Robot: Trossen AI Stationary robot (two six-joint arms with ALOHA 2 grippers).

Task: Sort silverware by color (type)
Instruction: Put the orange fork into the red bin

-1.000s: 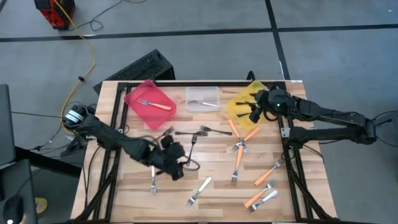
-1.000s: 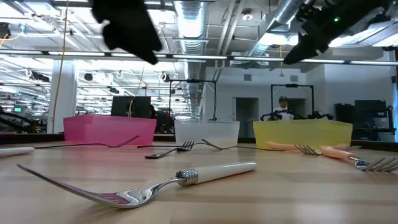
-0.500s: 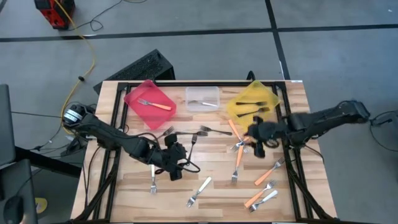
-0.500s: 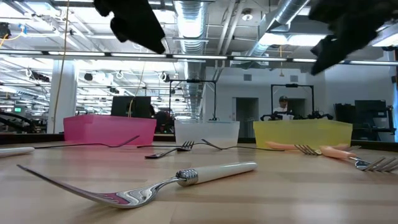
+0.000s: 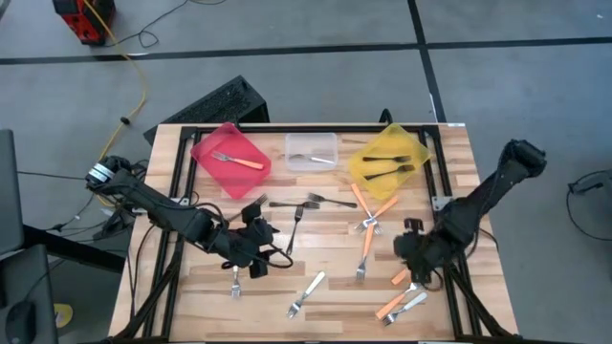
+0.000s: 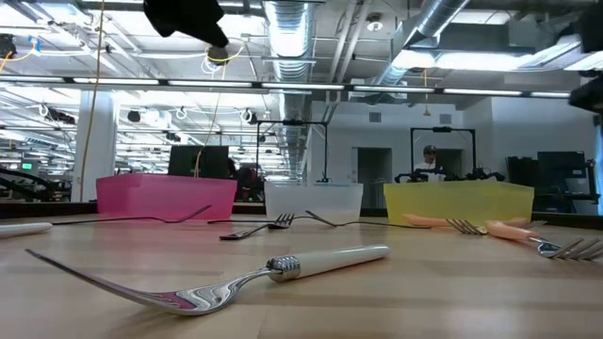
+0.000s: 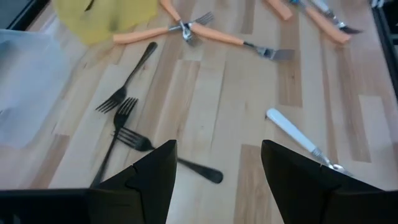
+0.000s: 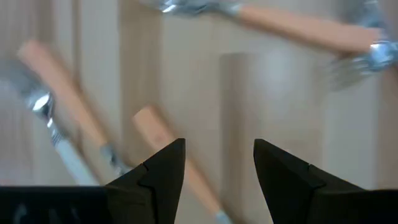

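Forks lie loose on the wooden table (image 5: 316, 250). Four black ones (image 7: 121, 93) lie mid-table, orange-handled ones (image 5: 366, 247) to the right, and white ones (image 5: 308, 292) near the front. My left gripper (image 5: 256, 241) hovers open over the left middle, short of the black forks, with nothing between its fingers (image 7: 149, 177). My right gripper (image 5: 417, 256) hangs open, pointing down over orange handles (image 8: 163, 144) at the near right, touching none.
Along the far edge stand a red bin (image 5: 229, 158) holding an orange-handled fork, a clear bin (image 5: 312, 151) holding a silver one, and a yellow bin (image 5: 387, 158) holding two black ones. A white fork (image 6: 283, 270) lies close to the low camera. Black rails frame the table.
My right gripper has swung from over the yellow bin toward the table's near edge, tipping downward and sinking until it hangs over the orange-handled forks at the near right. My left gripper has risen a little over the left middle. Both stay open.
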